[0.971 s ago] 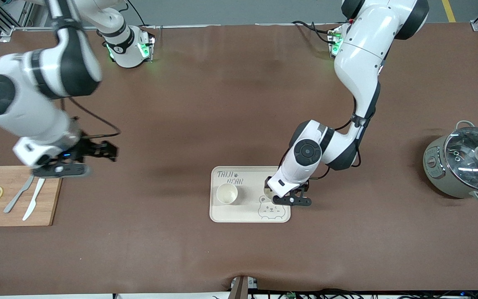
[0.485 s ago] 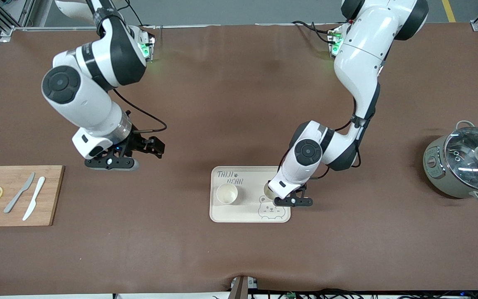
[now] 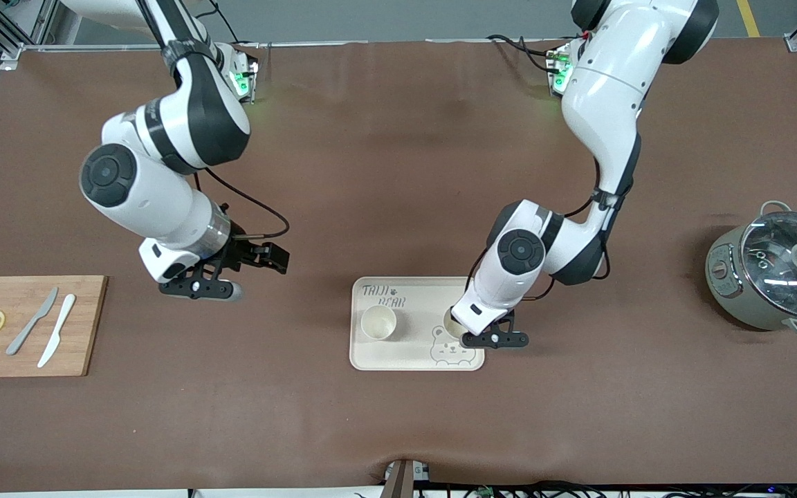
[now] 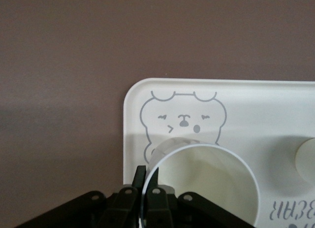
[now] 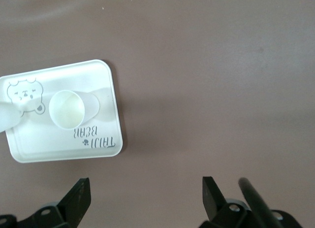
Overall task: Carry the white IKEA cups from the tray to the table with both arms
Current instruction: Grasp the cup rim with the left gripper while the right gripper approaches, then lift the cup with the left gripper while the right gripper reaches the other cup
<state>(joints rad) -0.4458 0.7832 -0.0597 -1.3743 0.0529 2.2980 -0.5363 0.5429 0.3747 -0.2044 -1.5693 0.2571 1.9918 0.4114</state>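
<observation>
Round smooth cream-white cups (image 3: 378, 322) on tray (image 3: 412, 362)

The tray (image 3: 371, 353) bears the lettering "TAIJI BEAR" above a bear drawing.

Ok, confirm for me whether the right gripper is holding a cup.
No: the right gripper is open and empty above bare table, while two cups stand on the tray.

Two upright white cups (image 3: 378, 322) (image 4: 202, 181) on tray (image 3: 412, 360).
</observation>
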